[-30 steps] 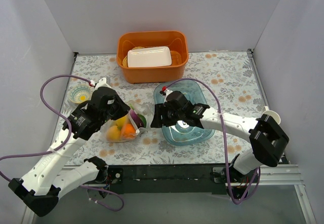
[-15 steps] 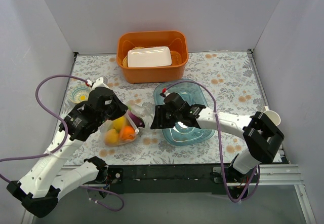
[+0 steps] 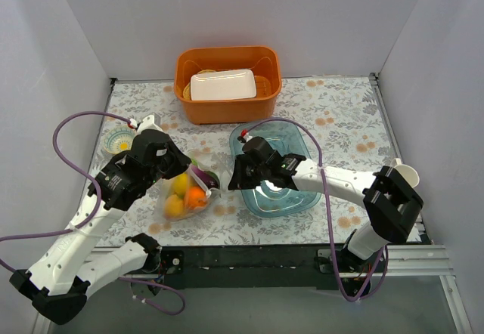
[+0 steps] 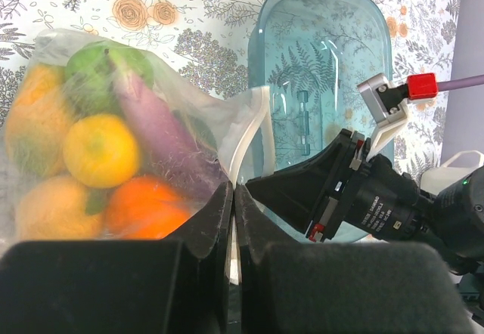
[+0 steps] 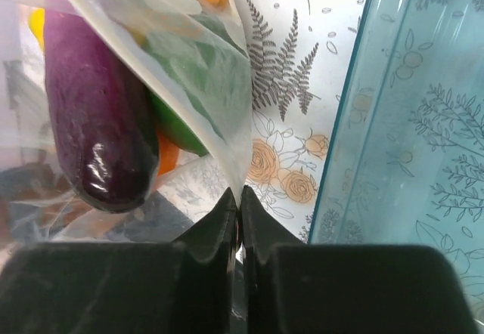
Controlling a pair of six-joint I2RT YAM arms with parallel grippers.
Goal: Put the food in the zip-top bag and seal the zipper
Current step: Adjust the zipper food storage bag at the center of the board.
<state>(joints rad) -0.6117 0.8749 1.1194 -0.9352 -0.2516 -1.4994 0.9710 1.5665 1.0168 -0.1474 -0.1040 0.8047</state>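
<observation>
Left wrist view: left jaws and right jaws were each pinched shut on the mouth of the zip-top bag (image 4: 215, 119). The food (image 4: 102, 151) sat inside, and the bag rested on the desk (image 4: 98, 1). Risk: thin film could slip free, leaving the zipper (image 4: 255, 134) unsealed.

Floral-print table (image 3: 340, 115): orange tub (image 3: 227, 111) at back centre, clear blue tray (image 3: 291, 134) in the middle, small patterned bowl (image 3: 119, 143) far left, zip-top bag (image 3: 175, 198) just left of the tray (can't tell if its bottom fully rests).
</observation>
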